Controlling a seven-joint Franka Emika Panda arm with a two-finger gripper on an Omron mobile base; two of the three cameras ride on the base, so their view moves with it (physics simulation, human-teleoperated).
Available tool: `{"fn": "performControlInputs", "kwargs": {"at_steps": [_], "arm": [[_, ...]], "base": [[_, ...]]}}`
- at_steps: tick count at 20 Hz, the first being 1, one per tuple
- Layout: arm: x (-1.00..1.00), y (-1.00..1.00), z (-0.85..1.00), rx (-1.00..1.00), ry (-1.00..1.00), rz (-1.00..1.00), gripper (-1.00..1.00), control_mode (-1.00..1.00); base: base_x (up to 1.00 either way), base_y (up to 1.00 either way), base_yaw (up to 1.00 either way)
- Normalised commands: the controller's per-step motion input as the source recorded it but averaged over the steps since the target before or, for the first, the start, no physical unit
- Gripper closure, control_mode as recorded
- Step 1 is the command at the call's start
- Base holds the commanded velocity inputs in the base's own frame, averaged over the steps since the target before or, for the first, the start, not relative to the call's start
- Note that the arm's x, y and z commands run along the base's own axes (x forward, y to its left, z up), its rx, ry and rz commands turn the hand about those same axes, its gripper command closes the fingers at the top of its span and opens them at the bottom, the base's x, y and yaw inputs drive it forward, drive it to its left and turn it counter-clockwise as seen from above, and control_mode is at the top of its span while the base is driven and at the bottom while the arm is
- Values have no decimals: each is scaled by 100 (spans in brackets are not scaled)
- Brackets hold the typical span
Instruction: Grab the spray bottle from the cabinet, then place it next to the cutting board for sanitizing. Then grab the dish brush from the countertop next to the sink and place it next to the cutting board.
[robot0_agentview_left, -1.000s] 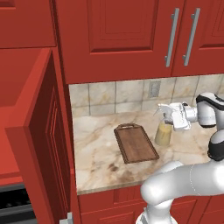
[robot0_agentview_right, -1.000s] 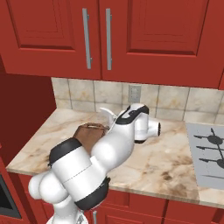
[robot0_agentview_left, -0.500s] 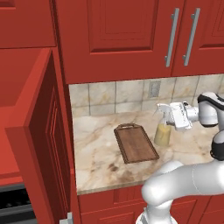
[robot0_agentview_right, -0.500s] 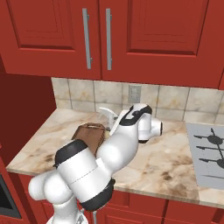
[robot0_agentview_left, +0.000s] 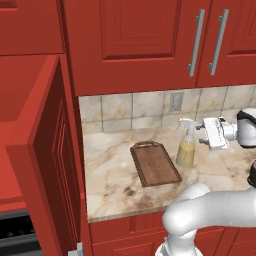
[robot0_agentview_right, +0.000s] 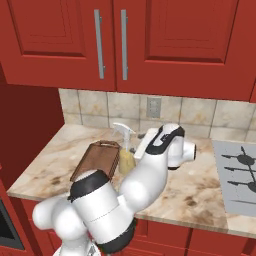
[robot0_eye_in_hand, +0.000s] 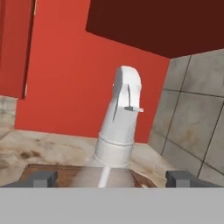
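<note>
Right of middle in the left base view, the small clear spray bottle of yellow liquid (robot0_agentview_left: 186, 146) now stands alone on the beige stone countertop (robot0_agentview_left: 112, 175), just beside the dark brown wooden cutting board (robot0_agentview_left: 154, 163). The white gripper (robot0_agentview_left: 207, 134) has let go, fingers wide. Brush comes next.

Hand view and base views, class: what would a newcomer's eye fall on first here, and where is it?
First the spray bottle, upright on the countertop just right of the cutting board, its white sprayer head large in the hand view. Then the open pincer beside the bottle's head, and the red cabinet door swung open on the left.
</note>
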Motion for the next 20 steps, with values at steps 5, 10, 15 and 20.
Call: {"fn": "performControlInputs", "kwargs": {"at_steps": [5, 10, 15, 20], "arm": [[-25, -66, 4, 3, -8, -12, -100, -100], [-83, -23, 59, 1, -21, -16, -100, -100], [-83, 1, 99, 8, -5, -15, -100, -100], [-55, 29, 84, 1, 3, -34, -100, -100]], "base": [[0, 0, 0], [0, 0, 0], [0, 0, 0], [0, 0, 0]]}}
